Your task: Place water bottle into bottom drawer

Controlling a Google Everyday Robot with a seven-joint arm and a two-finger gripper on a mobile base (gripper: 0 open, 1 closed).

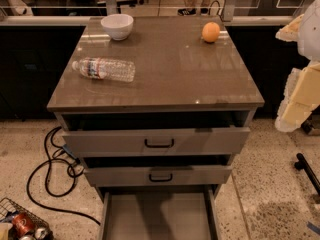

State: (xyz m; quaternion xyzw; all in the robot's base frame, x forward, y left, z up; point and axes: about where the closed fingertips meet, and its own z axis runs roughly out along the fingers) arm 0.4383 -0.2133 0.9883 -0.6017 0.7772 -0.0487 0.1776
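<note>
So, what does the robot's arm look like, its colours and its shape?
The arm is white with rounded shells. The tool, at the right edge of the view, looks blocky and cream-yellow with white edges. No markings show.

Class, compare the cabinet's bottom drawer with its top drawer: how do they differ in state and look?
The bottom drawer is pulled far out, baring its flat grey floor; the top drawer is only slightly out, its inside dark. The top drawer shows a black handle; the bottom drawer's front lies out of frame. Both are wide and grey. The gripper hangs right of the cabinet, away from both.
</note>
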